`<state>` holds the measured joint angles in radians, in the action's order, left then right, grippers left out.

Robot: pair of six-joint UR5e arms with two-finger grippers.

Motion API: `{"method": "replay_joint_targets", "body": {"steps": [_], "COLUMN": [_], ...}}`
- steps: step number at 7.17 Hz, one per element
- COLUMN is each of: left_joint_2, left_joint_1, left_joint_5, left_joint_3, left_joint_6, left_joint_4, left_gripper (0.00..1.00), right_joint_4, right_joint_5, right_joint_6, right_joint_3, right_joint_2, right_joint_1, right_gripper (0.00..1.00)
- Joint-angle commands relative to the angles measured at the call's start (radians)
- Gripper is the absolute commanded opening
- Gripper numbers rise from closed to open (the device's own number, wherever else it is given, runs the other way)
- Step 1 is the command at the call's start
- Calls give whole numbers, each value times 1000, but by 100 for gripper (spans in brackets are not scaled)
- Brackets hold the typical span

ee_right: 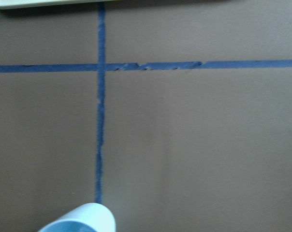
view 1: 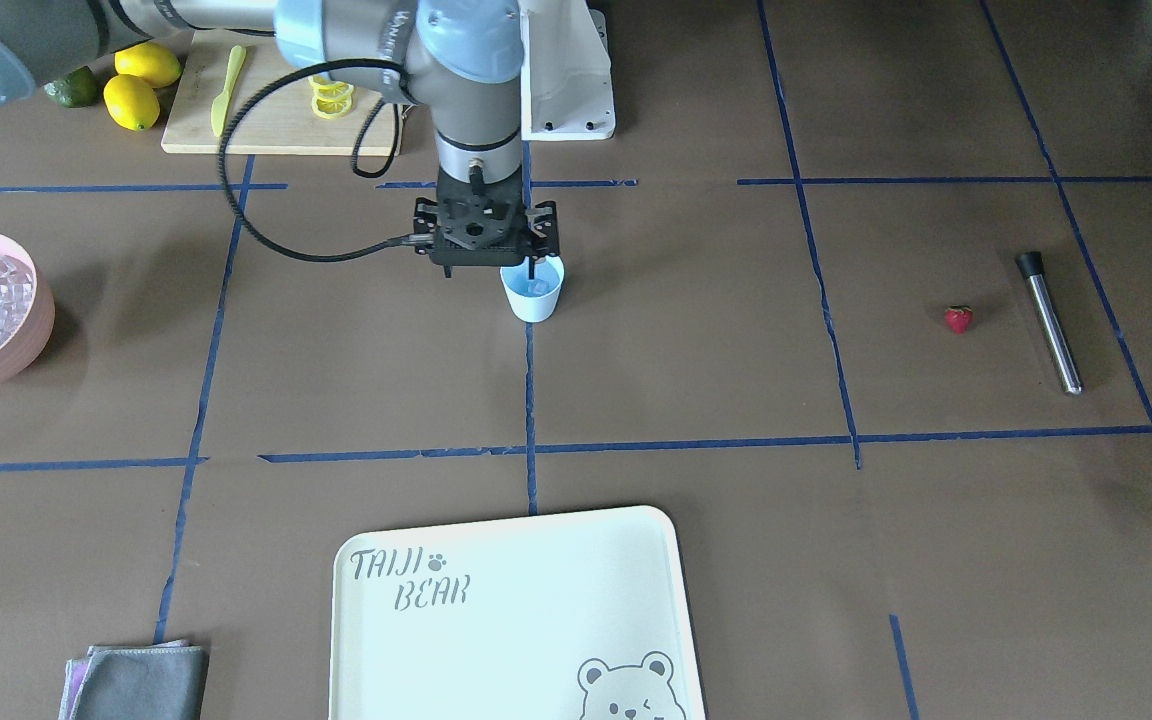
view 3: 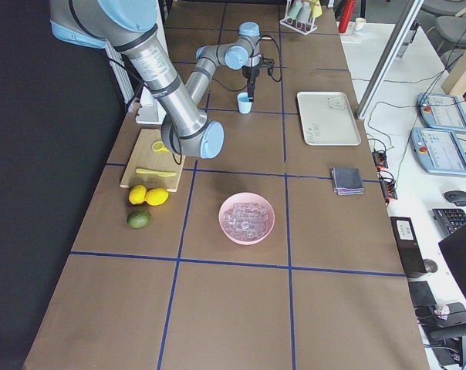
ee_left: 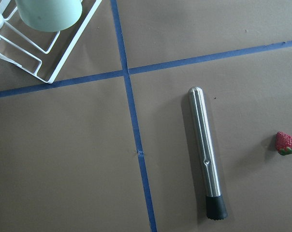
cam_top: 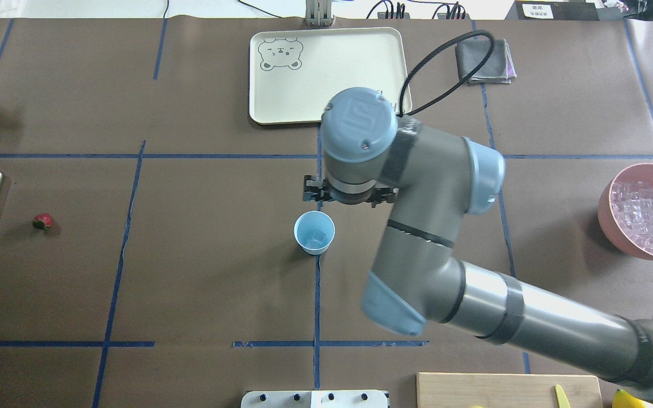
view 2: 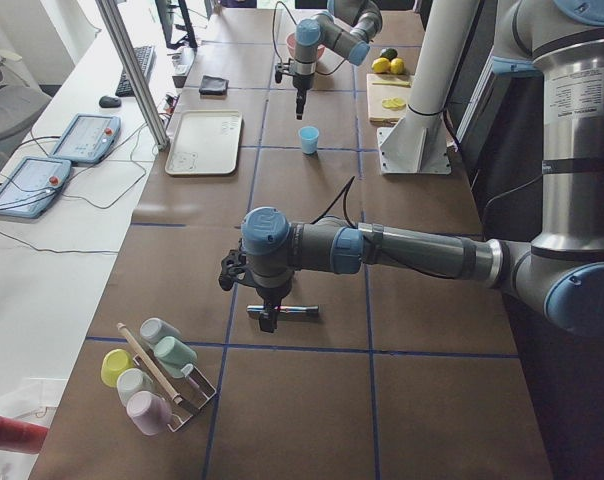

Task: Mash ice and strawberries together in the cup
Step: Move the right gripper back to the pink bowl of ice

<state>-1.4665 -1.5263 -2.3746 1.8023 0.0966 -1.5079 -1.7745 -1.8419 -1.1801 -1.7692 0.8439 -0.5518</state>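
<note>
The pale blue cup point(view 1: 533, 295) stands upright at the table's middle, also in the overhead view point(cam_top: 314, 232). One clear ice cube point(cam_top: 318, 237) lies inside it. My right gripper point(view 1: 533, 268) hangs higher than the cup and off to its side. One thin dark finger shows, and the jaws are open. The red strawberry point(view 1: 958, 319) lies far off beside a steel muddler point(view 1: 1049, 322), both also in the left wrist view: strawberry point(ee_left: 285, 143), muddler point(ee_left: 206, 159). My left gripper point(view 2: 267, 318) hovers over the muddler, and I cannot tell its state.
A pink bowl point(view 1: 36, 330) full of ice cubes sits on my right side. A pale tray point(view 1: 506, 620) lies across the table. A cutting board point(view 1: 276, 120) with lemon slices, lemons point(view 1: 141, 85) and a lime are near my base. A grey cloth point(view 1: 141, 680) and a cup rack point(view 2: 157, 375) sit at the edges.
</note>
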Motion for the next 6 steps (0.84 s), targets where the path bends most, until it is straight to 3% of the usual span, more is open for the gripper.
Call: {"method": "replay_joint_targets", "body": {"steps": [1,3,6], "left_joint_2": [0,5,6], "left_joint_1": [0,-2,-5], "left_joint_5": [0,3,2], "left_joint_3": [-1,-11,-5], "left_joint_6": [0,0,0], "left_joint_4": [1,6,11], "left_gripper": [100,100,100], "right_joint_4": [3,35,333], "right_joint_5": [-93,-234,-382], "right_joint_6": [281,533,866], "right_joint_3": [-163,-183,-127], "right_joint_2": [230,379,731], "right_joint_1": [-173,-366,-584], "right_gripper": [99,99,99]}}
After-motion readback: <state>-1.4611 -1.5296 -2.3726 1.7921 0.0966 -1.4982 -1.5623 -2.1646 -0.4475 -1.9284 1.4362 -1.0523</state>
